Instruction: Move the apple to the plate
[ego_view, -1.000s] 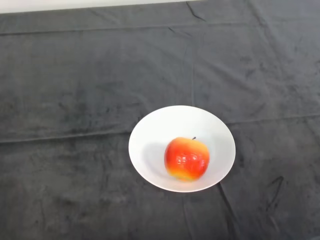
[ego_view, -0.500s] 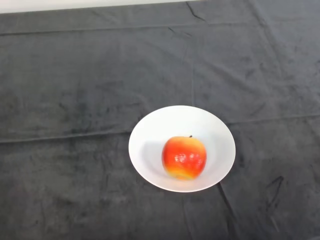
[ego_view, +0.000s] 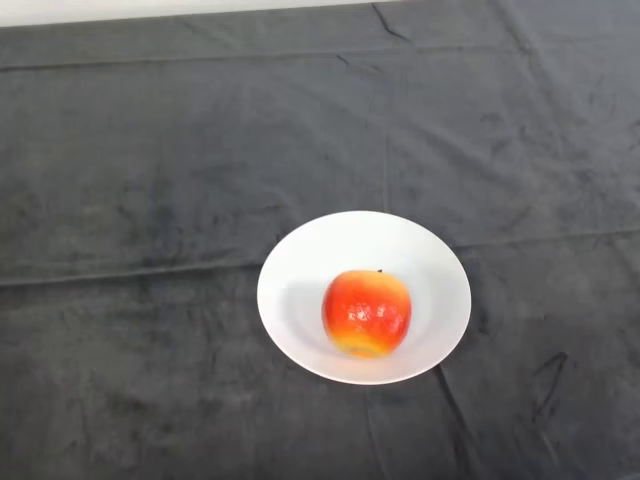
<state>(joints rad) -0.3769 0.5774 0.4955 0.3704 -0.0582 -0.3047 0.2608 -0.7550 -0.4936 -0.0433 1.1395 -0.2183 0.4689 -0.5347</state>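
I see the red-and-yellow apple (ego_view: 366, 313) resting in the white plate (ego_view: 300, 262), toward its near rim, on the dark-clothed table (ego_view: 150, 180).

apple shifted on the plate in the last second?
Yes, slightly. The red-yellow apple has rolled a little toward the view's left inside the round white plate, which has stayed put on the dark cloth.
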